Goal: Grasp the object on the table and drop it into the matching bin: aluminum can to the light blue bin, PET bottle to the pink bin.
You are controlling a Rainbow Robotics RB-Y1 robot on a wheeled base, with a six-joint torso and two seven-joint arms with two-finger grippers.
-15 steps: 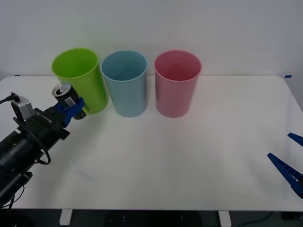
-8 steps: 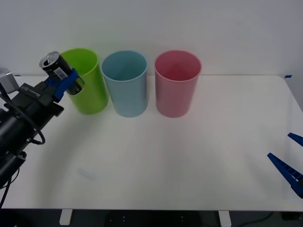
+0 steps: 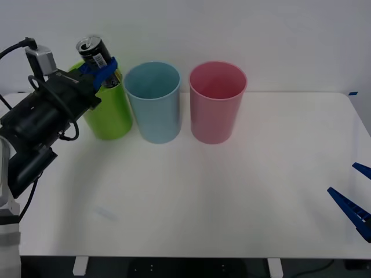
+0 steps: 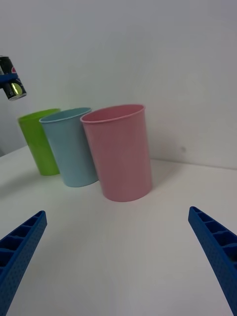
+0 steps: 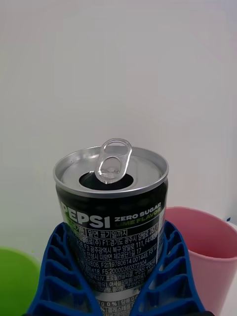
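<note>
The left gripper (image 3: 103,70) is clamped around the aluminum can (image 3: 97,55), holding it roughly upright in the air above the lime green bin (image 3: 110,113). The light blue bin (image 3: 153,104) stands just to the robot's right of it, so the can probably needs carrying rightward over that rim. The pink bin (image 3: 217,104) follows. The right gripper (image 3: 355,196) waits wide open and empty at the table (image 3: 243,197) edge

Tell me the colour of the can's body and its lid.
The aluminum can has a black body and a silver lid, clearest in the left wrist view.
</note>
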